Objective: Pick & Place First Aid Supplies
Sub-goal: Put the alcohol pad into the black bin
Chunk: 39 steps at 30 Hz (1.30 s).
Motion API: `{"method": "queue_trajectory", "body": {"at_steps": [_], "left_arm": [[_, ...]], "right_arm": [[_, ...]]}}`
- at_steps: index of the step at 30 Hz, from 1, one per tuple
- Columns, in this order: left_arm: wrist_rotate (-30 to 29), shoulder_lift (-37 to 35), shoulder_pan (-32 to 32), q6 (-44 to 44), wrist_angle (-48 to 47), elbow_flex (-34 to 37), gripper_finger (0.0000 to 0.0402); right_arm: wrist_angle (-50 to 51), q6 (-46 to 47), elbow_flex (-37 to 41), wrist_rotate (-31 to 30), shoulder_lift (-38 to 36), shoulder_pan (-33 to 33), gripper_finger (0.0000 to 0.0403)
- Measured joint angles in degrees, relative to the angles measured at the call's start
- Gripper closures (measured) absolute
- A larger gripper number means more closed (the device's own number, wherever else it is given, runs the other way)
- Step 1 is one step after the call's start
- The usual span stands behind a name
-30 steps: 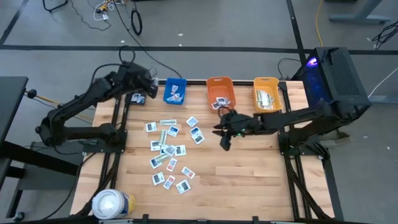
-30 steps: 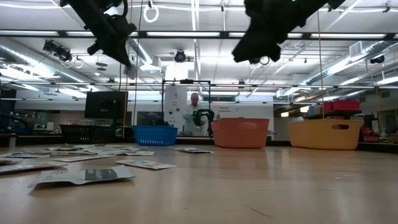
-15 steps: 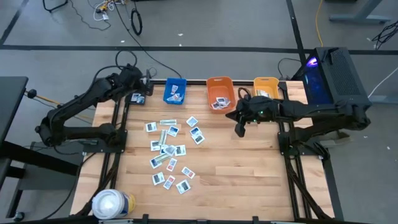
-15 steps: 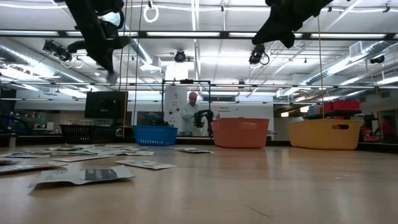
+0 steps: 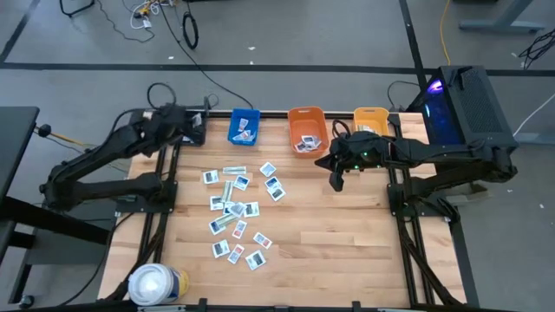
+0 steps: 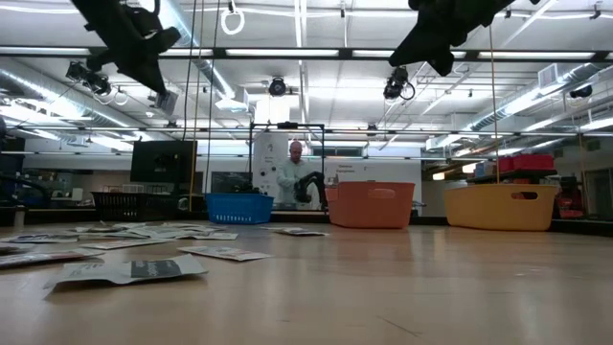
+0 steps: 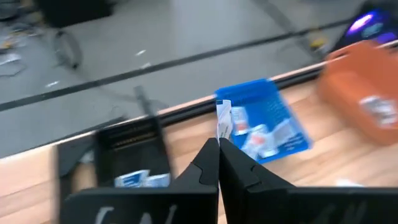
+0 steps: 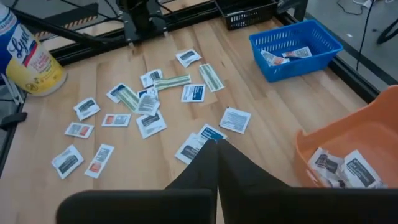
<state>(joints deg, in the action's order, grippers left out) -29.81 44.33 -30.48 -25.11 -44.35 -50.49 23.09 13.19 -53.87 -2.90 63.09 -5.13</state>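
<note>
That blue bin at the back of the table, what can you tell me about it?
The blue bin is a small rectangular plastic tub with ribbed, slotted-looking walls. It stands upright at the table's far edge, leftmost of three bins, beside the orange bin. A few white packets lie inside. Neither gripper touches it.

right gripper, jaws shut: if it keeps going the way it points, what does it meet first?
Judging by the wrist view, the right gripper points down at the table, about at a blue-print packet beside the orange bin. Depth is unclear.
</note>
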Motion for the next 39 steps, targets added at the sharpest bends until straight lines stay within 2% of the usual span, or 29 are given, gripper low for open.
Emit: {"method": "queue_trajectory", "body": {"at_steps": [6,11,21,34,39], "left_arm": [[3.6,-8.6,2.5,7.0,13.4,9.4,0.0401],[1.3,-9.9,1.7,7.7,14.8,14.7,0.0401],[-3.6,-2.6,-4.5,7.7,14.9,19.1,0.0401],[-0.6,9.1,-15.2,7.8,16.6,19.1,0.0401],[-2.8,10.8,-15.1,7.6,17.3,19.1,0.0401]], "right_arm": [[-0.9,2.7,0.0,0.9,0.0,0.0,0.0402],[-1.9,6.2,0.0,0.9,0.0,0.0,0.0402],[-4.5,11.9,0.0,-1.1,0.0,0.0,0.0403],[-4.5,13.4,0.0,-2.4,0.0,0.0,0.0403],[-4.5,13.2,0.0,-2.7,0.0,0.0,0.0403]]}}
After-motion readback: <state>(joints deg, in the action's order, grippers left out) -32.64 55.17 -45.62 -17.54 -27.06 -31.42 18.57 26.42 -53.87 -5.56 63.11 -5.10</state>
